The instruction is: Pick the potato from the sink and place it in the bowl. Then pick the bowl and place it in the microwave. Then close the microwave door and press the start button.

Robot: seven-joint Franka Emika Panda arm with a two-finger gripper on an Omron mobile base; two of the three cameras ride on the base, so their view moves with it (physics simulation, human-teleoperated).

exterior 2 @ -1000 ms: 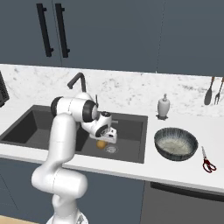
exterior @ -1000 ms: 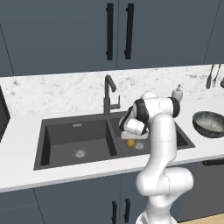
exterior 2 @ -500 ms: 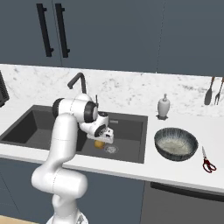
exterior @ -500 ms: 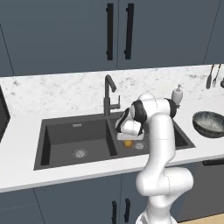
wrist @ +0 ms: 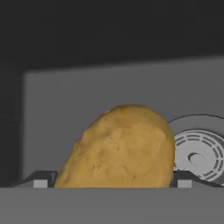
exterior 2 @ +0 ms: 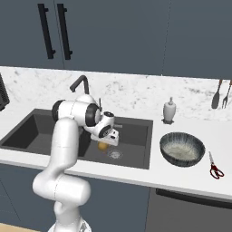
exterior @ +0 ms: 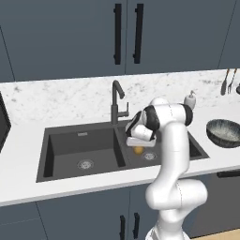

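Note:
The golden potato [exterior: 138, 150] [exterior 2: 103, 146] is held just above the floor of the dark sink's [exterior: 79, 140] right basin, beside its round drain [wrist: 197, 155]. My gripper [exterior: 138, 145] [exterior 2: 105, 141] reaches down into that basin, right over the potato. In the hand view the potato [wrist: 124, 146] sits gripped between the two fingertips [wrist: 40, 180] of my gripper [wrist: 113, 180]. The dark blue-grey bowl [exterior: 225, 132] [exterior 2: 182, 148] stands on the counter to the right of the sink, with nothing in it.
A dark curved faucet [exterior: 116, 100] [exterior 2: 79, 84] rises behind the sink divider, close to my hand. A soap dispenser [exterior: 190, 99] [exterior 2: 169, 110] stands behind the basin. Red scissors [exterior 2: 215, 169] lie right of the bowl, and utensils [exterior 2: 220, 93] hang on the wall. A black appliance edge [exterior: 3, 125] shows far left.
My hand has stayed at about the same height in the right basin, around the potato. The fingers have closed on the potato, and it has risen a little.

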